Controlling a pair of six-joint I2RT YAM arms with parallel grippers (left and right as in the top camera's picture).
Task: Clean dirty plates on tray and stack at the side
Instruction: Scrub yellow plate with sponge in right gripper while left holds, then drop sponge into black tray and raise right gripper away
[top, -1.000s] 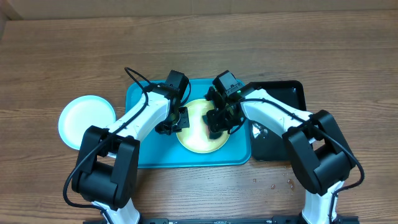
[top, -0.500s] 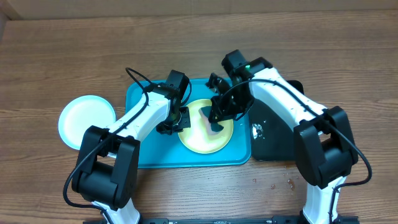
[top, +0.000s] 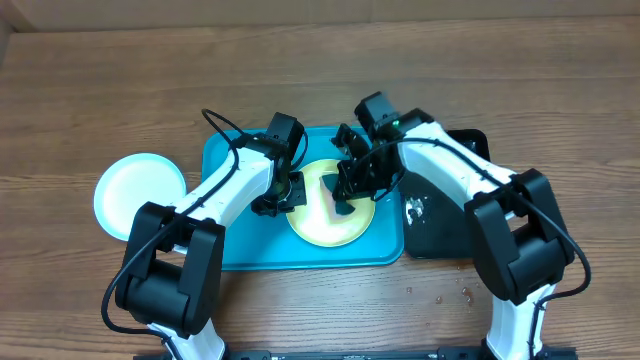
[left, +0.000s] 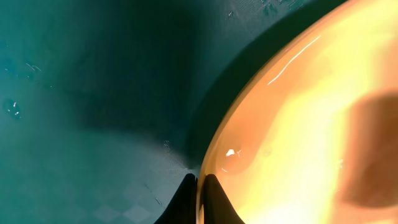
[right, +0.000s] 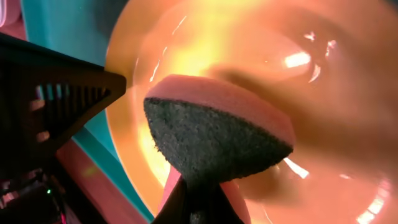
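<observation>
Left gripper (left: 198, 198): fingertips pinched together on the rim of the pale yellow plate (top: 322, 228), at the plate's 9 o'clock. In the left wrist view the rim runs right between the tips.

Right gripper (right: 198, 204): clamped on a sponge (right: 217, 134), pink body with the dark scouring face toward the camera. The sponge is over the plate's middle, a bit toward 3 o'clock; cannot tell if it's pressing on the surface. The left gripper's dark finger shows at 9 o'clock in the right wrist view, close to the sponge.

The plate sits inside the turquoise tray (top: 240, 245), in its 3 o'clock half. The right arm covers the plate's 2 o'clock part from overhead. No smears readable, since the wrist views are tinted orange.

Pale plate (top: 140, 193) is on the wooden table (top: 100, 90) at 9 o'clock of the tray, near it, with a blue rim and white centre; one plate or two, cannot tell. Black tray (top: 452, 225) is just beside the turquoise tray at 3 o'clock, with a whitish wet patch (top: 414, 209) on it. Droplets (top: 440, 296) are on the table at 5 o'clock.
</observation>
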